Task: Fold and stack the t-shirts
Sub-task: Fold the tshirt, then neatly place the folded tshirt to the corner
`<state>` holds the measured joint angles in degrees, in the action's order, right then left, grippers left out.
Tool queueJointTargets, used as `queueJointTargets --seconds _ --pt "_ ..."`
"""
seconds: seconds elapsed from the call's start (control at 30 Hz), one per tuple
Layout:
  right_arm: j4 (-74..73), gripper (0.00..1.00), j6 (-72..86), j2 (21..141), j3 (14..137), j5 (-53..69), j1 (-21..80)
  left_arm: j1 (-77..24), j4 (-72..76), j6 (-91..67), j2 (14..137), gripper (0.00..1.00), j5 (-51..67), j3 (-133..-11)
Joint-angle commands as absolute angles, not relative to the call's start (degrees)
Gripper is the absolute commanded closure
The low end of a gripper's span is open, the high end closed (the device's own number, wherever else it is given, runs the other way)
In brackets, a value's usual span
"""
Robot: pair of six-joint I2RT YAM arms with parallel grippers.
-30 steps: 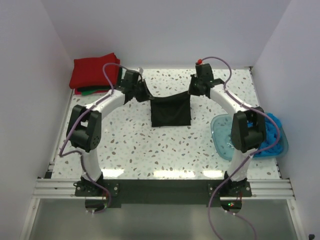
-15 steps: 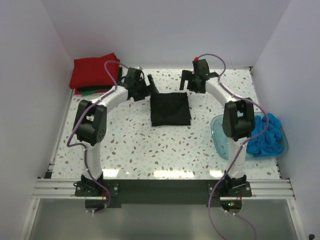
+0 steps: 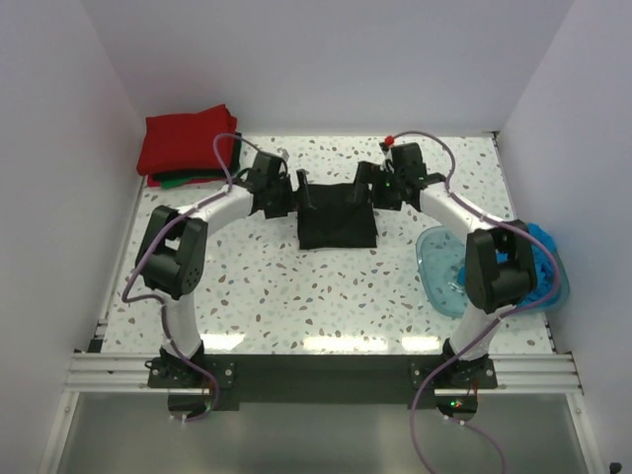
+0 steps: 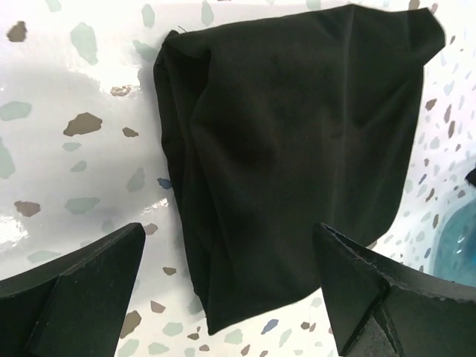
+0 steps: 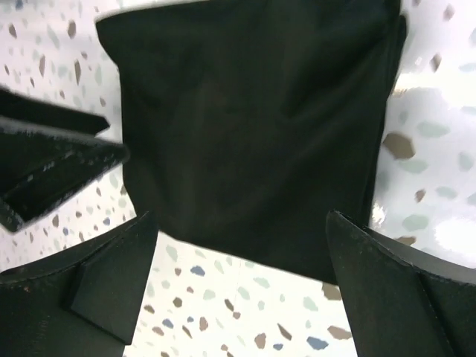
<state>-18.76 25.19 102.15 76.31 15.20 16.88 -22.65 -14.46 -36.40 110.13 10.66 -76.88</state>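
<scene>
A black t-shirt (image 3: 338,219) lies folded into a rectangle on the speckled table, a little behind its middle. My left gripper (image 3: 303,191) stands open at the shirt's back left corner, and my right gripper (image 3: 366,187) stands open at its back right corner. Neither holds anything. In the left wrist view the black t-shirt (image 4: 297,141) lies flat beyond the open left gripper (image 4: 229,238). The right wrist view shows the same black t-shirt (image 5: 253,126) ahead of the open right gripper (image 5: 242,219). A folded red t-shirt (image 3: 186,144) tops a stack at the back left, with a green t-shirt (image 3: 184,182) under it.
A translucent blue plastic tub (image 3: 440,265) sits at the right edge with a crumpled bright blue t-shirt (image 3: 539,253) in it, partly behind the right arm. White walls close in the table on three sides. A left finger (image 5: 59,163) shows in the right wrist view.
Both grippers have opened and let go of the black t-shirt. Its lifted back edge has dropped onto the folded part. Both grippers now sit lower, beside its back corners.
</scene>
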Motion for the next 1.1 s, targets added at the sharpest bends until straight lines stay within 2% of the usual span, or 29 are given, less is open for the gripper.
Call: queueJointTargets --seconds 0.0,0.07,0.13,0.2,0.3,0.33,0.5,0.53,0.67,0.7,0.73,0.93,1.07 --pt "-13.3 0.01 28.6 99.3 72.1 20.9 17.1 -22.9 -14.9 -34.1 113.7 0.0 9.6 -79.5" --pt "-12.8 0.01 28.7 96.3 69.6 20.4 17.1 -23.3 -15.0 -33.8 115.2 0.08 9.6 -80.7" --pt "-13.1 0.01 28.8 92.9 67.9 19.9 17.1 -25.6 -18.4 -32.5 117.9 0.13 8.3 -82.9" --pt "-14.1 0.01 29.5 90.0 64.4 17.9 17.2 -28.2 -22.1 -32.4 120.0 0.14 1.2 -85.7" --pt "-14.9 0.01 31.2 82.2 57.9 13.8 17.2 -28.5 -24.0 -33.3 122.0 0.25 0.1 -87.1" --pt "-15.6 0.02 31.8 80.1 56.5 11.1 17.1 -28.5 -24.2 -33.5 122.5 0.33 0.2 -87.1" --pt "-20.6 0.01 32.9 63.8 49.3 3.4 17.1 -29.0 -28.5 -34.4 126.0 0.54 -6.5 -89.6" --pt "-21.4 0.02 33.0 61.7 48.7 2.3 17.2 -29.0 -29.0 -34.2 126.6 0.61 -6.5 -90.2" --pt "-24.9 0.01 33.0 52.4 45.3 -1.7 17.1 -29.4 -31.3 -32.0 129.5 0.76 -9.6 -94.6" --pt "-25.0 0.01 33.0 50.8 44.7 -2.4 17.1 -29.5 -31.9 -31.5 130.1 0.82 -10.7 -95.6" --pt "-25.2 0.01 32.6 47.9 44.2 -3.2 17.1 -29.5 -32.7 -30.7 130.5 1.0 -11.7 -97.9" --pt "-26.7 0.01 29.7 43.4 43.0 -8.3 17.1 -29.6 -33.1 -14.7 130.7 1.0 -21.9 -102.6" --pt "-26.8 0.01 28.5 44.2 42.5 -10.1 17.1 -29.6 -25.4 -0.3 125.4 1.0 -36.9 -99.8"
